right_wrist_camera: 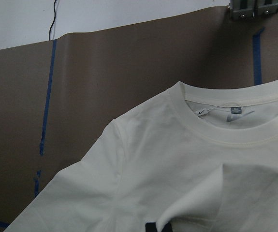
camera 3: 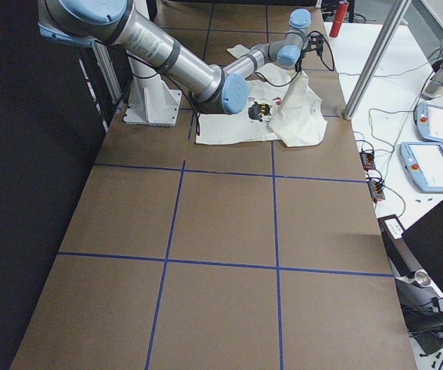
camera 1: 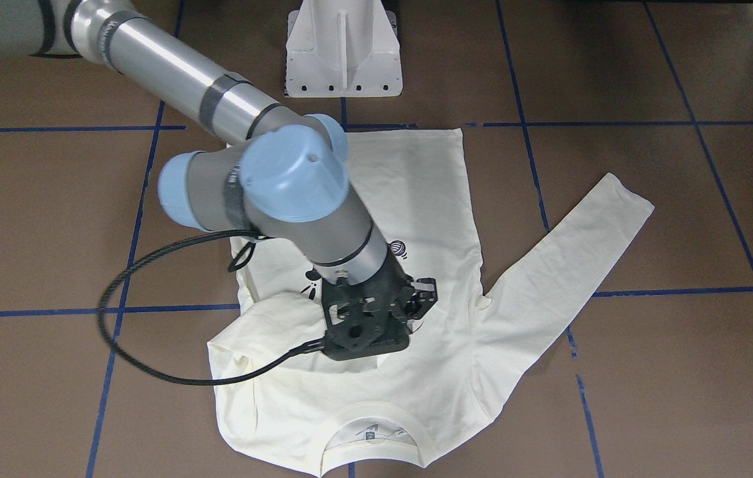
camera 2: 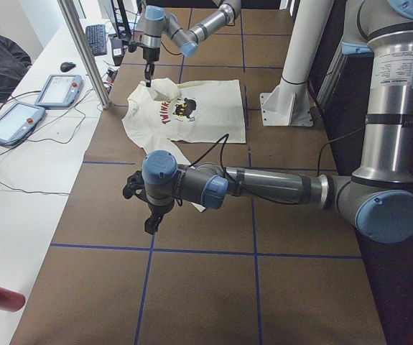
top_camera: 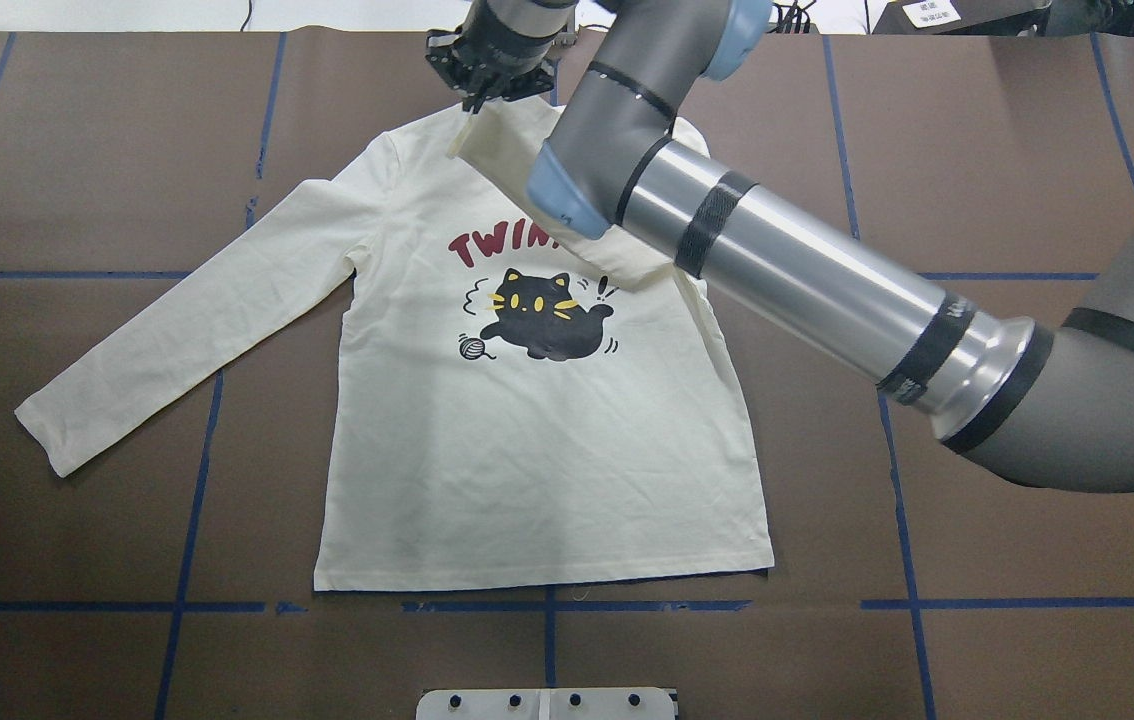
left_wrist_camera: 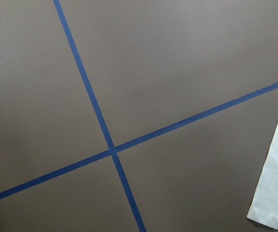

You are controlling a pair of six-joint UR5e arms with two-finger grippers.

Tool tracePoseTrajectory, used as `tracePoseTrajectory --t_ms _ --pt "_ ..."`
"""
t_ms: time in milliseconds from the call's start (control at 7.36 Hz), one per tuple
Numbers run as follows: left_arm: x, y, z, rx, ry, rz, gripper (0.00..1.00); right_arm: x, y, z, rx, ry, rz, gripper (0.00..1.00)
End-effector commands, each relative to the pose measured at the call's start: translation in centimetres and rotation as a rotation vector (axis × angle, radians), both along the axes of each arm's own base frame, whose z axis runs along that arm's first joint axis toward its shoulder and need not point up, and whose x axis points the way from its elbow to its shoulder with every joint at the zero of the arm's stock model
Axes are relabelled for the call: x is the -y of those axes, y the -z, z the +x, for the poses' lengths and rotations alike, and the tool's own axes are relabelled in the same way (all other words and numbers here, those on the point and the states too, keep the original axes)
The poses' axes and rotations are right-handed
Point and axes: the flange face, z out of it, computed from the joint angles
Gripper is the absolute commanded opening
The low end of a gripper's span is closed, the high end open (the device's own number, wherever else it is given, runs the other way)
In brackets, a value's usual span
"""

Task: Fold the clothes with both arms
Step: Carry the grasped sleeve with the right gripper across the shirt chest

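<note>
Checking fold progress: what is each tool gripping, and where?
The right tool grips the shirt by a sleeve end, lifted over the chest. The left tool appears to hold nothing.

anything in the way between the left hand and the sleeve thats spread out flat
Nothing visible. The left hand hovers off the cuff end of the shirt's outstretched sleeve. Its wrist view shows only brown table and blue tape lines beside that cuff.

Overhead cam behind robot looks fwd/down; front cam opposite, steep. Both cover the shirt (top_camera: 527, 450). Wrist cams sit close above worktop (left_wrist_camera: 177, 72).
</note>
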Motion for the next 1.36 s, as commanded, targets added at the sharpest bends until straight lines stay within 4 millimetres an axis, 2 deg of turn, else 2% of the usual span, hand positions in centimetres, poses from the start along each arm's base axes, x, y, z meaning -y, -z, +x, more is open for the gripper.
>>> tracePoseTrajectory --t_ms 0,272,408,815,951,1087,1223 --pt "0.0 -0.3 0.0 0.000 -0.001 -0.002 1.00 -3.1 0.8 -7.9 -0.027 -0.065 0.106 0.00" --pt "0.0 -0.6 0.0 0.000 -0.001 -0.006 1.00 -6.6 1.9 -11.5 -0.054 -0.045 0.222 0.00" --pt "0.0 -0.7 0.0 0.001 -0.001 -0.008 1.00 -7.6 3.6 -11.7 0.022 -0.046 0.273 0.00" --pt "0.0 -0.8 0.0 0.000 0.000 -0.007 1.00 -8.4 4.1 -12.2 0.043 -0.038 0.287 0.00" --pt "0.2 -1.2 0.0 0.000 0.000 0.000 1.00 -8.6 4.1 -12.4 0.040 -0.046 0.289 0.84" --pt "0.3 -2.2 0.1 0.000 -0.001 0.013 1.00 -8.8 3.5 -12.7 0.030 -0.056 0.288 0.99" --pt "0.4 -3.0 0.1 -0.001 -0.002 0.020 1.00 -8.8 3.6 -12.7 0.032 -0.059 0.285 1.00"
